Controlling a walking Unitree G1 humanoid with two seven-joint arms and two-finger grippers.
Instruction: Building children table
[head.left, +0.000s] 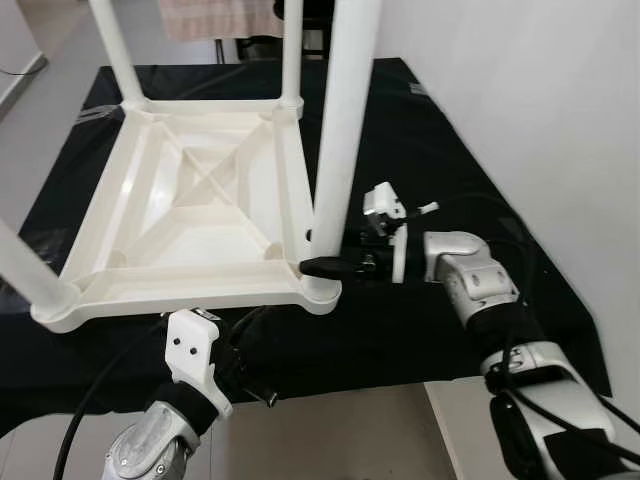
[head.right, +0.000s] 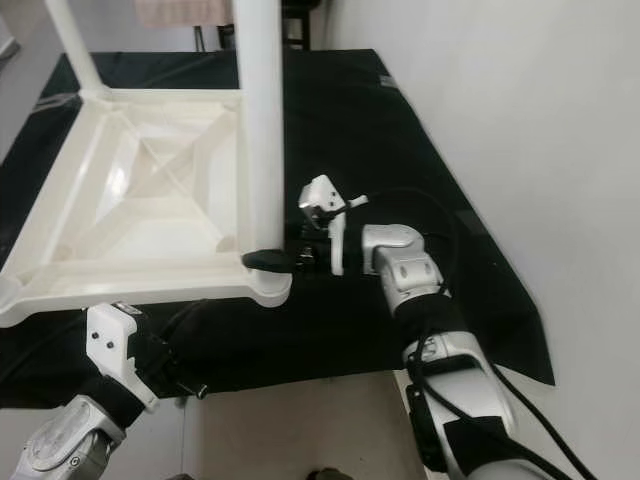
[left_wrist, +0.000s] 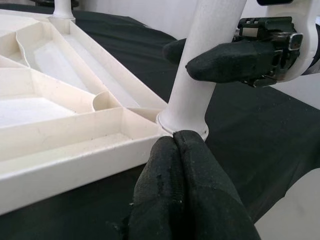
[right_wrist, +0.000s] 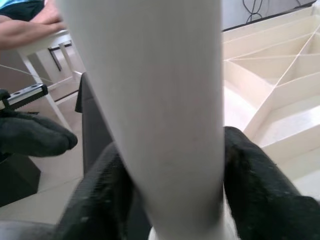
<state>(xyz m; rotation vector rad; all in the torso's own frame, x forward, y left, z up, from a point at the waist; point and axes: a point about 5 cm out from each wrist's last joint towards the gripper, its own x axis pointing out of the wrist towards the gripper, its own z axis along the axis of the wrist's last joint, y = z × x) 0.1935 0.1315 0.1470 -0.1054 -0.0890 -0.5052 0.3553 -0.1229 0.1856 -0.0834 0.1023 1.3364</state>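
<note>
A white plastic children's table (head.left: 180, 295) lies upside down on a black cloth (head.left: 450, 180). Legs stand in its corners. My right gripper (head.left: 322, 267) is shut on the near right leg (head.left: 340, 120) just above its socket, and its fingers (right_wrist: 260, 185) press both sides of the leg. My left gripper (left_wrist: 173, 137) is shut with nothing between its fingers. Its tips are short of that same corner socket (left_wrist: 182, 125), to its left, low beside the table's near edge.
Three more legs rise at the far left (head.left: 115, 45), far right (head.left: 292, 50) and near left (head.left: 25, 270) corners. A white wall (head.left: 540, 100) runs close along the right. A person's arm (right_wrist: 25, 27) appears beyond the table. Bare floor (head.left: 350, 430) lies in front.
</note>
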